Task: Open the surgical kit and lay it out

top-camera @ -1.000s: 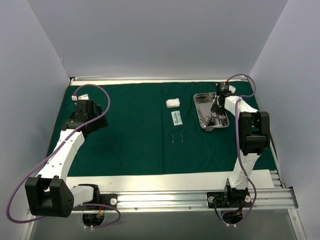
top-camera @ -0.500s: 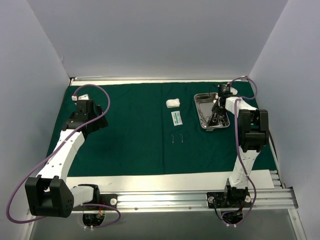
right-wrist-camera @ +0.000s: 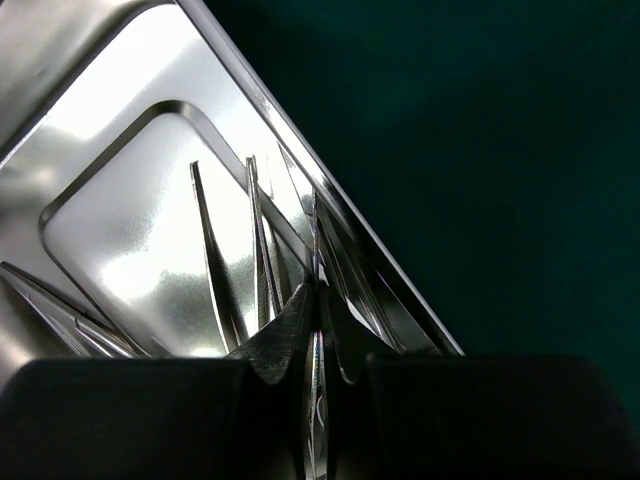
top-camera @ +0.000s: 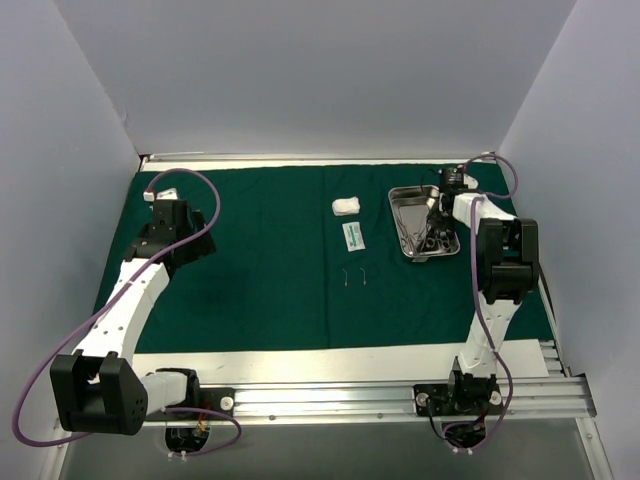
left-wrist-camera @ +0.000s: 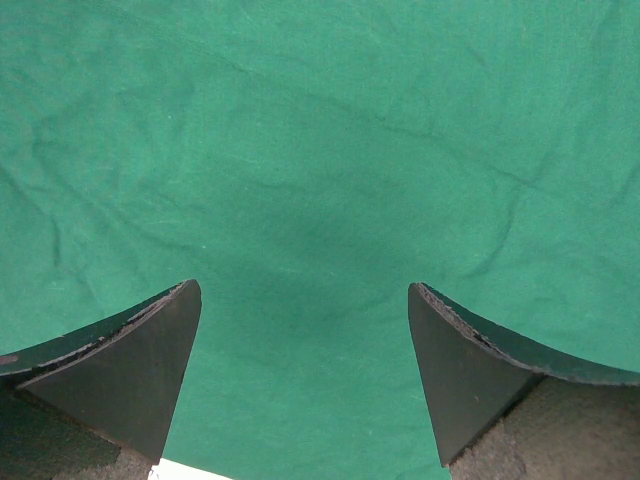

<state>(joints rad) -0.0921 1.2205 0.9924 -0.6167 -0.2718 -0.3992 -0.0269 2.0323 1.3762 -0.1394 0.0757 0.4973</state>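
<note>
In the last second my right pincer [right-wrist-camera: 316,300] had closed completely. It stood inside the steel tray [top-camera: 408,200], at the side near the right rim, and it had moved a little toward that rim while it closed. In the wrist view a thin steel instrument [right-wrist-camera: 317,400] was pressed between my two fingers; I think it was the tweezers, but I could not tell for sure. Other slim instruments [right-wrist-camera: 215,260] lay just beside it on the tray bottom. I judged that the grasp was made and the lifting out could begin. The gauze wad [top-camera: 345,206], the small packet [top-camera: 353,236] and two little metal pieces [top-camera: 354,277] lay on the cloth to the left of the tray, so the laying out was already partly done. My left pincer [left-wrist-camera: 302,288] had not changed: it was wide open over bare cloth on the left side, holding nothing. The dark green drape [top-camera: 260,260] was spread flat with soft wrinkles and covered most of the desk [top-camera: 300,362]. Plain pale walls closed the place on three sides.
</note>
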